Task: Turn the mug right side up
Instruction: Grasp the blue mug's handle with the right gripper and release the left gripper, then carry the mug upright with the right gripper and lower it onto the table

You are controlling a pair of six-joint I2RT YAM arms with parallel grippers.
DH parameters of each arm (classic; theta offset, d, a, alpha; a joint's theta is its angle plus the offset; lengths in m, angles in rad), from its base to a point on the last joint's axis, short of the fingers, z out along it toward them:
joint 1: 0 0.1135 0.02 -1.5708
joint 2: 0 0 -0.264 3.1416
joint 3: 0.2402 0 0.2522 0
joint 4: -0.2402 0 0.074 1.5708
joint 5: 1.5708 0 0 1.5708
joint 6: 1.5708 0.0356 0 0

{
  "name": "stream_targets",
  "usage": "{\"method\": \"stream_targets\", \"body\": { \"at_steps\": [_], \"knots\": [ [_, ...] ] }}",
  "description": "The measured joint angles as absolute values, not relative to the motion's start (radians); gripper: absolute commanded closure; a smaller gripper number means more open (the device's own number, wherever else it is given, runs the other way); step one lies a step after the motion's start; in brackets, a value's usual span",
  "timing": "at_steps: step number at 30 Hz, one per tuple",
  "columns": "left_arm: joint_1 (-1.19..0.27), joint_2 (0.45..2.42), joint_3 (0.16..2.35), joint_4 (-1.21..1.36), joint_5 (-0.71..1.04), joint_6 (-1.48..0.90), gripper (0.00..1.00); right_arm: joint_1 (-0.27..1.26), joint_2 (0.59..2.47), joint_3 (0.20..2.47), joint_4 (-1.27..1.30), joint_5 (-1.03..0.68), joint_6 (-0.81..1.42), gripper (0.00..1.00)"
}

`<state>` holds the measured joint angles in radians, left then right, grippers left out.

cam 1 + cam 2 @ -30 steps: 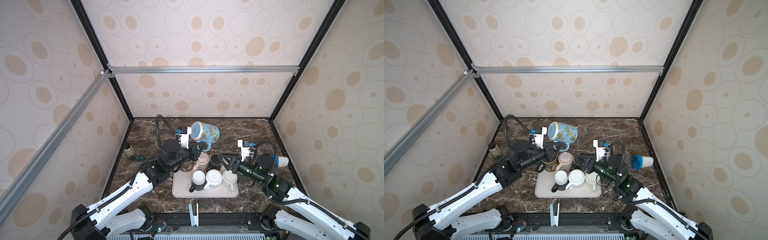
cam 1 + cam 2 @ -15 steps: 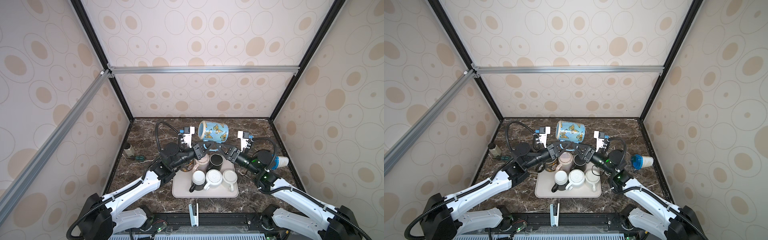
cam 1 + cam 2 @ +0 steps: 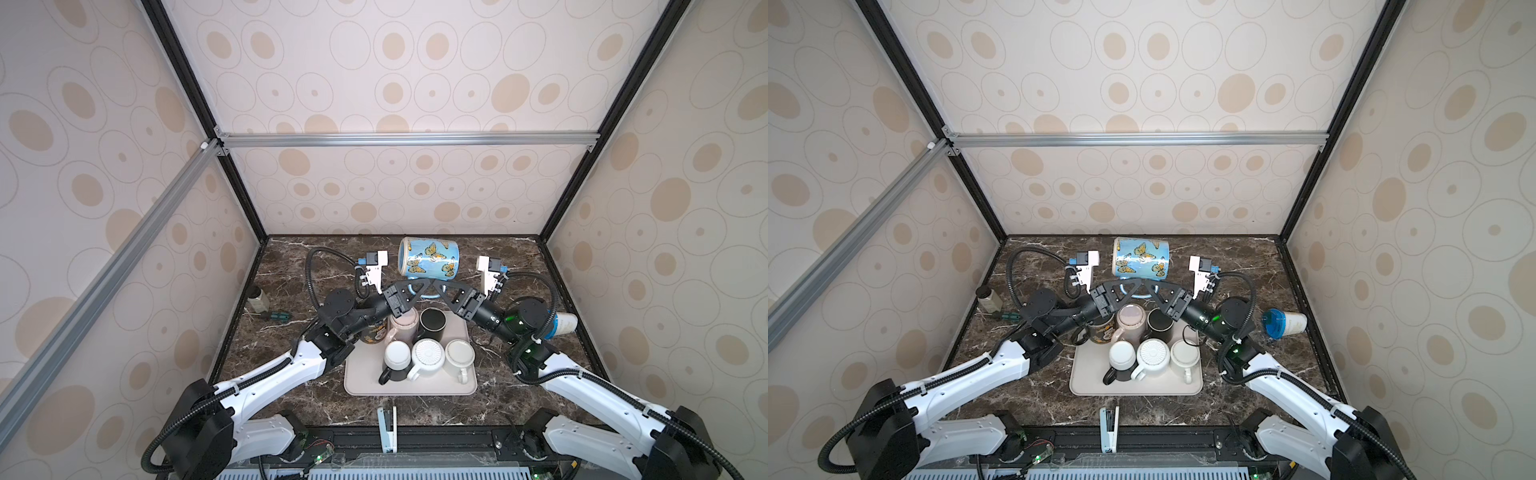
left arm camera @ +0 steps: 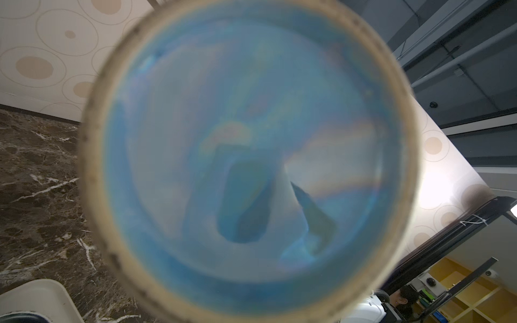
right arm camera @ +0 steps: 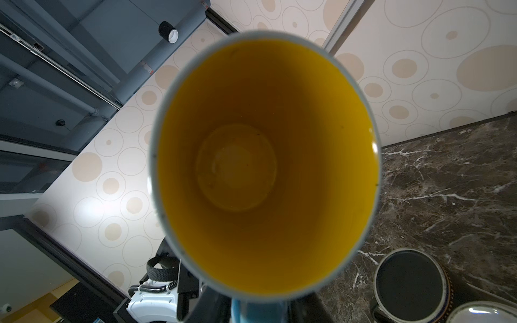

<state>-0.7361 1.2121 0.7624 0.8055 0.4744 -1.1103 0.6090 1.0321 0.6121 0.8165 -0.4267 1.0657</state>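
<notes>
Raised from beside the tray [image 3: 365,384], the right gripper [image 3: 438,286] now meets the left gripper [image 3: 423,286] at the butterfly mug's [image 3: 430,257] handle, both pairs of jaws pinching it. The mug hangs sideways above the tray's far edge, mouth facing right.

You now see the mug [image 3: 429,256] lying level on its side at upper centre of the frame; a second ago it hung tilted. The right gripper [image 3: 440,286] has climbed from beside the tray [image 3: 415,386] to meet the left gripper [image 3: 420,285] just below the mug, its jaws drawn closer together.
</notes>
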Motion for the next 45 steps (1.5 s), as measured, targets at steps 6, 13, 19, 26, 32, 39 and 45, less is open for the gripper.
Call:
{"method": "stream_targets", "body": {
  "at_steps": [6, 13, 19, 26, 32, 39, 45],
  "knots": [
    [-0.736, 1.233, 0.754, 0.858, 0.488, -1.139, 1.00, 0.609, 1.050, 0.626, 0.816, -0.437, 1.071, 0.74],
    [-0.732, 1.257, 0.748, 0.914, 0.493, -1.160, 1.00, 0.609, 1.066, 0.641, 0.815, -0.438, 1.092, 1.00],
    [-0.720, 1.239, 0.770, 0.795, 0.470, -1.102, 0.00, 0.605, 1.074, 0.678, 0.716, -0.435, 1.061, 1.00],
    [-0.665, 1.071, 0.853, 0.302, 0.170, -0.839, 0.00, 0.531, 1.074, 0.785, 0.418, -0.422, 0.959, 1.00],
    [-0.586, 0.947, 0.859, 0.066, -0.027, -0.660, 0.00, 0.489, 1.098, 1.022, 0.005, -0.281, 0.752, 1.00],
    [-0.561, 0.933, 0.858, -0.084, -0.038, -0.533, 0.00, 0.475, 1.236, 1.283, -0.408, -0.008, 0.476, 1.00],
    [-0.557, 0.926, 0.850, -0.117, -0.026, -0.496, 0.00, 0.422, 1.383, 1.388, -0.624, 0.160, 0.323, 1.00]
  ]
}}
